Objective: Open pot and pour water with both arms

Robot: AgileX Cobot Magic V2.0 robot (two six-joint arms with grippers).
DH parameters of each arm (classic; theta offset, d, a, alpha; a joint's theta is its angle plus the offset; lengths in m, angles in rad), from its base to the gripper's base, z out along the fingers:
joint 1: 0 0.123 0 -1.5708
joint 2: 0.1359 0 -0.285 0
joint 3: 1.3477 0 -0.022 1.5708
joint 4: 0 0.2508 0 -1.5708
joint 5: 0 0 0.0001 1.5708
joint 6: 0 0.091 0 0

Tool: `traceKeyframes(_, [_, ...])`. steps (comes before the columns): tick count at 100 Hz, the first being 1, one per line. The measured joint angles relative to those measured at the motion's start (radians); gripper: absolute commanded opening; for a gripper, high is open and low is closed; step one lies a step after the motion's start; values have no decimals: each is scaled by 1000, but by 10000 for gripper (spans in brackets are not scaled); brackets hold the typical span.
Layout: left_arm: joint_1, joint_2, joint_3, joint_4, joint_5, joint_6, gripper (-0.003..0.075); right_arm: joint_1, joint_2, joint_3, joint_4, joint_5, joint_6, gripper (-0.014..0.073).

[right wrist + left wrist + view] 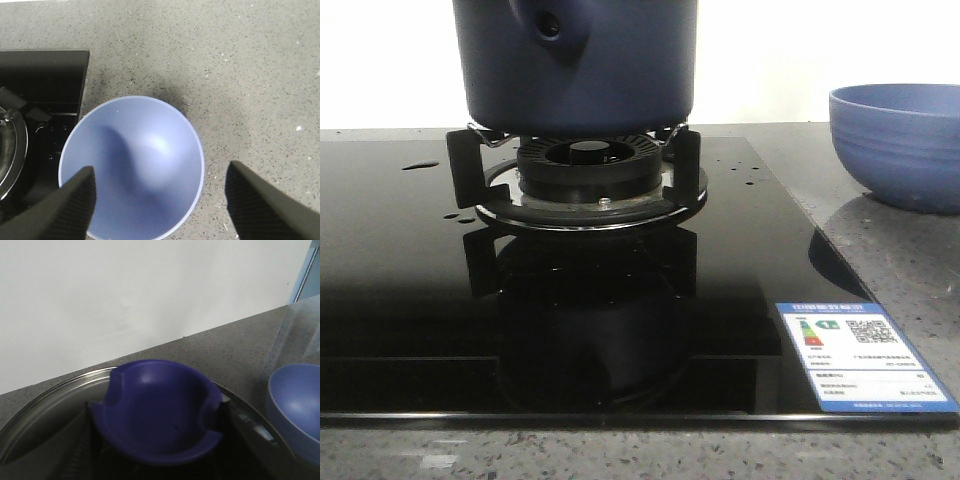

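Note:
The dark navy pot stands on the gas burner, its tapered stub with the round hole facing me; its top is out of the front view. In the left wrist view my left gripper has its dark fingers close on either side of the blue knob of the glass lid. My right gripper is open, hanging empty above the light blue bowl. Small water droplets lie on the black hob. Neither gripper shows in the front view.
The black glass hob has a blue energy label at its front right corner. The light blue bowl stands on the speckled grey counter right of the hob. A white wall is behind.

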Motion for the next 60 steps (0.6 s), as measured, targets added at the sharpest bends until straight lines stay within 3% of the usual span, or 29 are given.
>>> traceKeyframes(51, [0, 16, 0, -2, -22, 0, 346, 0, 0, 0, 1, 0, 0, 490])
traceKeyframes(60, [0, 16, 0, -3, -22, 0, 379, 0, 0, 0, 1, 0, 0, 490])
